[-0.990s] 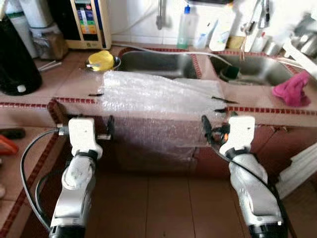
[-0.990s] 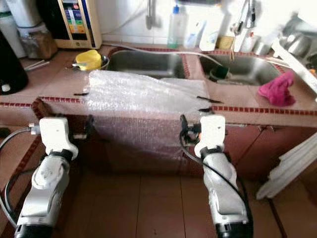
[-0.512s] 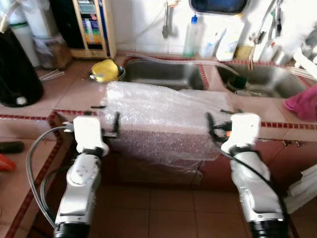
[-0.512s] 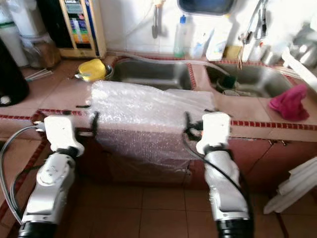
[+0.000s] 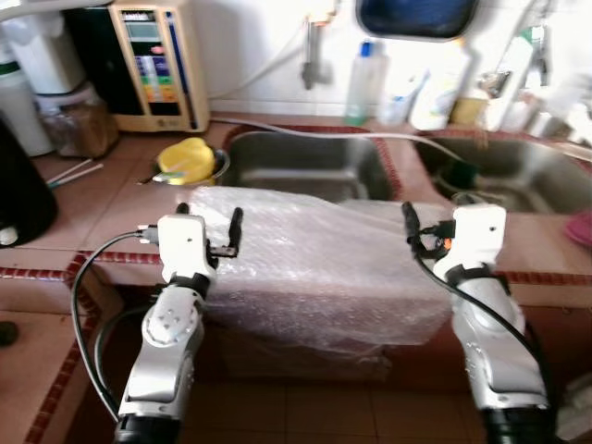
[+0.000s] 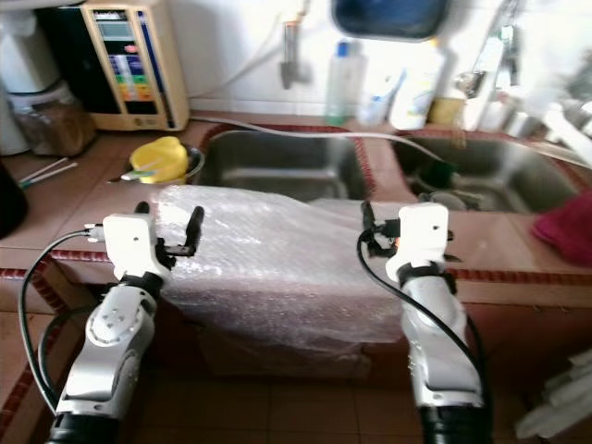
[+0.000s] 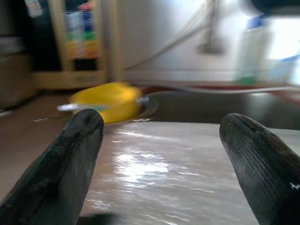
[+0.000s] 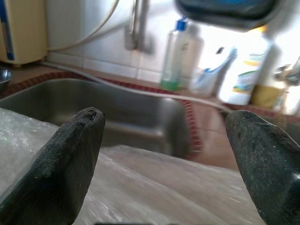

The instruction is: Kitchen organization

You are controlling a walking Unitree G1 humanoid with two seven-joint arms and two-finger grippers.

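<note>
The left tool [image 5: 205, 229] stands at centre-left of the left eye frame with its two black fingers spread wide and nothing between them; the right tool [image 5: 418, 227] stands at centre-right, fingers likewise parted and empty. Between them lies the sheet of bubble wrap [image 5: 324, 259], spread over the front of the tiled surface [image 5: 111, 199] and hanging down over its edge toward the lower middle of the frame. Its long axis runs side to side, from one tool to the other, so each tool sits just at its own end of the sheet, the left about as near as the right; a two-armed grasp of the ends looks like the likely next move. Behind the sheet, toward upper centre, is the steel double sink [image 5: 305, 166], with a yellow plastic dish in a small bowl [image 5: 188, 162] to its left and a clear bottle [image 5: 363, 83] against the tiled wall.
</note>
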